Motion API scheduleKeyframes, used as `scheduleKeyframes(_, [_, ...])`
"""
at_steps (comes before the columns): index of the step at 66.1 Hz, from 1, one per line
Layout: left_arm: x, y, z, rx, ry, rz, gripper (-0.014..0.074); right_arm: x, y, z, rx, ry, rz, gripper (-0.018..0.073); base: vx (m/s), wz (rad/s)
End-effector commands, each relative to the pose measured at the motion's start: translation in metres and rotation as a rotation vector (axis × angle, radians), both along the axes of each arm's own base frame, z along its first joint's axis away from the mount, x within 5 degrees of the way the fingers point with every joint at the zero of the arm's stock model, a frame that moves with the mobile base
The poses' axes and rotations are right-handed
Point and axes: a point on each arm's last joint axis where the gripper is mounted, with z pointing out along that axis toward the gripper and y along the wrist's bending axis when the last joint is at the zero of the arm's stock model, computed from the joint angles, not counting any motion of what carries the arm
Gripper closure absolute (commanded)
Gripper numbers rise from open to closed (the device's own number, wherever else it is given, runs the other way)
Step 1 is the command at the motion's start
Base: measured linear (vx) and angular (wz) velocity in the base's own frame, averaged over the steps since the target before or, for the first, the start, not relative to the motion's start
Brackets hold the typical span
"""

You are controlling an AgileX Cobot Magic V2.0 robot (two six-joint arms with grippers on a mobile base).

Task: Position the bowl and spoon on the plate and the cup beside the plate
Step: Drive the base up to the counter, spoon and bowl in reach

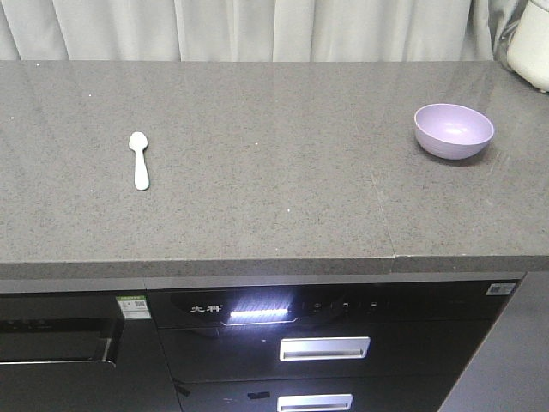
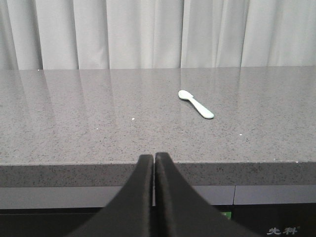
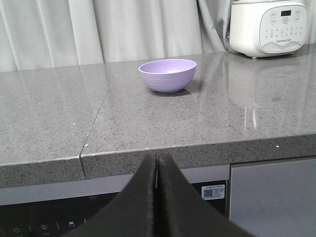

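The lavender bowl (image 1: 454, 130) stands upright at the right of the grey counter, also in the right wrist view as the bowl (image 3: 168, 75). A pale mint spoon (image 1: 139, 159) lies flat at the left, handle toward the front; the left wrist view shows this spoon (image 2: 196, 103) too. My left gripper (image 2: 154, 158) is shut and empty, held in front of the counter's front edge, short of the spoon. My right gripper (image 3: 157, 157) is shut and empty, also before the front edge, in line with the bowl. The plate and the cup are out of view.
A white rice cooker (image 3: 269, 27) stands at the counter's back right corner, partly seen as the cooker (image 1: 532, 47). A seam (image 1: 383, 219) runs across the counter top. Below the edge are dark appliance fronts and drawer handles (image 1: 324, 348). Curtains hang behind.
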Motion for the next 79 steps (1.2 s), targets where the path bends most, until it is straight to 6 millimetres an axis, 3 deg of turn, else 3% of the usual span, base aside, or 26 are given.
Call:
scheduleKeyframes(1, [0.0018,0.0005,-0.0025,-0.004,-0.036,0.005,0.0602,0.0000,0.0005,0.0025,-0.016,-0.070,0.004,0.0561,0.06,-0.01])
scheduleKeyframes(79, [0.0018,0.0005,-0.0025,-0.004,-0.036,0.005,0.0602,0.0000,0.0005,0.0025,-0.016,-0.070,0.004,0.0561,0.06,-0.03])
